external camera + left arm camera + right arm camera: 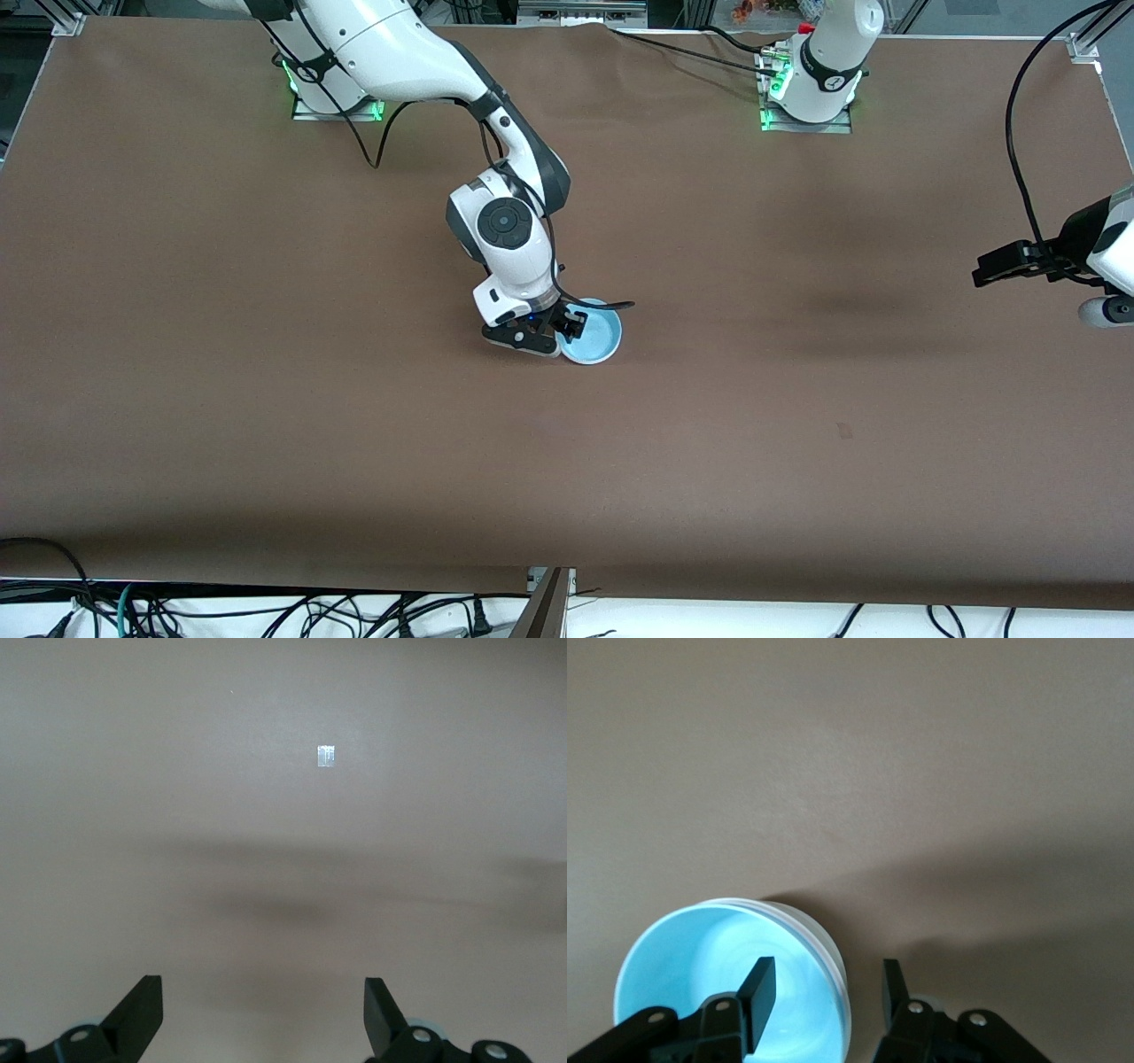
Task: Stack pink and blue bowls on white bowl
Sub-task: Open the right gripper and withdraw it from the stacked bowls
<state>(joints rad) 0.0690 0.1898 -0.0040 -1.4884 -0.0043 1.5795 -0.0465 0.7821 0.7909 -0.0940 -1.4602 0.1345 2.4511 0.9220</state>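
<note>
We see the right arm reaching from the upper left of the front view down to the middle of the brown counter (266,399), its right end effector (567,330) set at the rim of the light sky blue round plastic bowl (595,337). In the right wrist view the right end effector (824,992) is parted, one finger (757,992) inside the blue bowl (700,983) and the other outside, the rim wall between them; we cannot tell whether the fingers press on it. A white edge shows just outside the blue rim there, as of a bowl nested beneath; we see no pink bowl. At the right edge of the front view the left arm waits, its left end effector (992,266) up over bare counter; the left wrist view shows the left end effector (263,1014) spread wide and holding nothing, above a small pale square mark (326,755) on the counter.
</note>
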